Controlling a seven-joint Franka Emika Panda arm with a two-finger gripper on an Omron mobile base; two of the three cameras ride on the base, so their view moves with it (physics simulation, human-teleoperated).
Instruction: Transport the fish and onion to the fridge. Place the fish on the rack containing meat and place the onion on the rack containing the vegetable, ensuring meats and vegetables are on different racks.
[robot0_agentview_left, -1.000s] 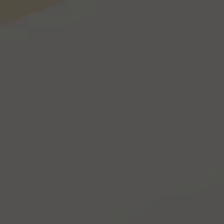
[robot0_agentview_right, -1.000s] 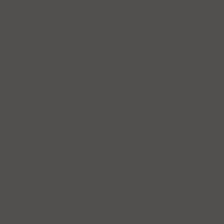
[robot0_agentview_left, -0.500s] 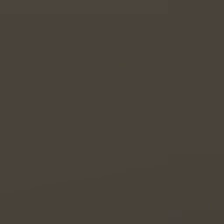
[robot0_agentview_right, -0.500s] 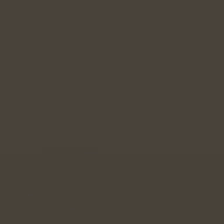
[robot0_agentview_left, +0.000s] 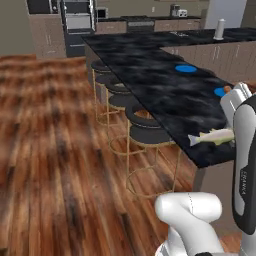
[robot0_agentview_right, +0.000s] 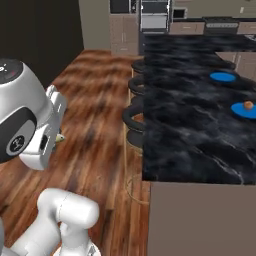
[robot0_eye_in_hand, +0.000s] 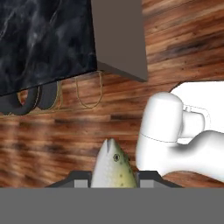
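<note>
Hand view: we see our claw (robot0_eye_in_hand: 113, 186) clenched on the fish (robot0_eye_in_hand: 112, 168), its head poking out over the wooden floor (robot0_eye_in_hand: 52, 131) near the bench (robot0_eye_in_hand: 43, 39) corner. The onion (robot0_agentview_right: 248, 105) sits on a blue plate (robot0_agentview_right: 243, 112) on that bench.

Glossy white rounded arm (robot0_agentview_left: 192, 212) segments with dark grey joint bands and caps
</note>
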